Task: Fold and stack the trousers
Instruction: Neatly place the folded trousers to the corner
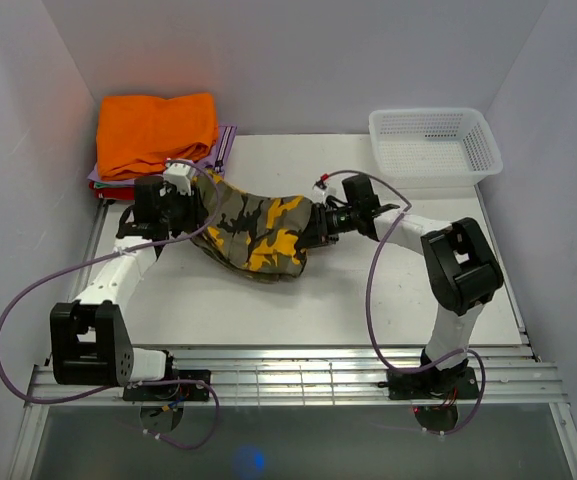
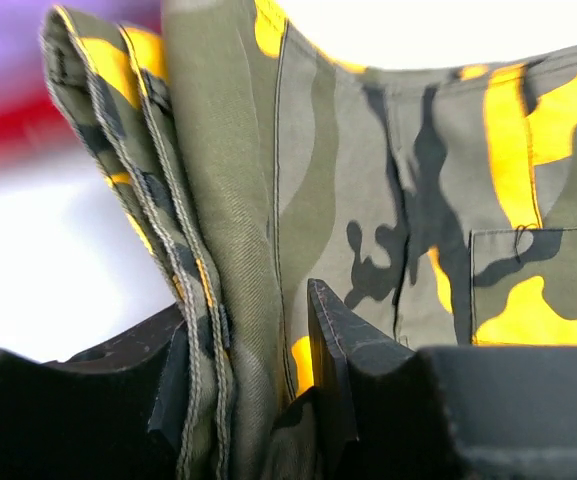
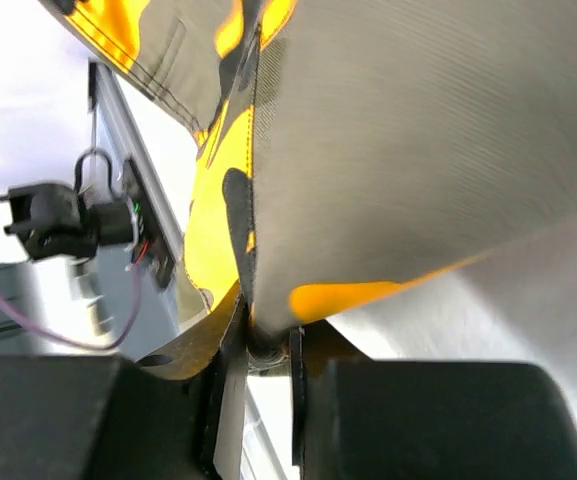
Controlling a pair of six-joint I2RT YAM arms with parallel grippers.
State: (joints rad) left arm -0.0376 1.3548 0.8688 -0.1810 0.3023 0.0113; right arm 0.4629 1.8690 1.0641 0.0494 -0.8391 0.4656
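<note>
The camouflage trousers (image 1: 253,232) hang bunched between my two grippers, lifted a little over the middle of the white table (image 1: 298,300). My left gripper (image 1: 190,203) is shut on their left end; in the left wrist view several folded layers with stitched hems (image 2: 203,300) sit between my black fingers (image 2: 333,340). My right gripper (image 1: 313,225) is shut on the right end. In the right wrist view a thin edge of the trousers (image 3: 368,150) is pinched between its fingers (image 3: 230,370), and the cloth fills most of that view.
An orange folded garment (image 1: 156,130) lies on lilac and red folded clothes (image 1: 118,185) at the back left corner. A white mesh basket (image 1: 433,145) stands at the back right. Purple cables (image 1: 368,290) loop from both arms. A metal rail (image 1: 298,375) runs along the near edge.
</note>
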